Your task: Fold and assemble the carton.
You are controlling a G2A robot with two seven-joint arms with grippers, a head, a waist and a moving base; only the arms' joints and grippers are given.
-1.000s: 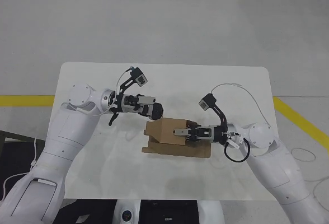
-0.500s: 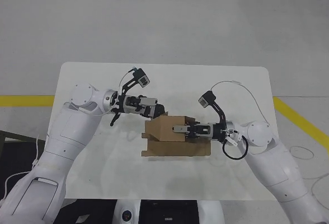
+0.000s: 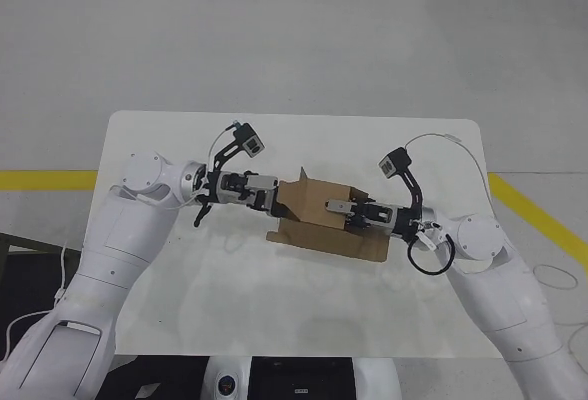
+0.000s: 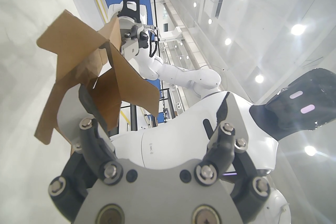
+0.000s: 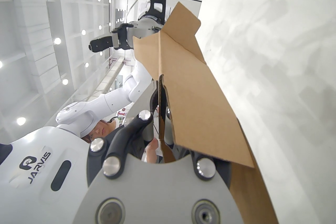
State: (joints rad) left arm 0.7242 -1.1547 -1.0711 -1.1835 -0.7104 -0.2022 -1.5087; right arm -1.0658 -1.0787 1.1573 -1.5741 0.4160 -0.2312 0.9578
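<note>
carton (image 3: 319, 228) has shifted right with the right gripper (image 3: 334, 208).

The carton (image 3: 319, 215) is plain brown cardboard, partly raised into an open box shape with its flaps splayed outward. It stands mid-table (image 3: 174, 130), with one flap flat on the side nearest the robot.

carton (image 3: 319, 215) on table (image 3: 174, 260), between left gripper (image 3: 274, 197), right gripper (image 3: 336, 208)

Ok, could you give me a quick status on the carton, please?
Right gripper shut on carton wall. Left gripper open at its other end. Flaps open.
</note>
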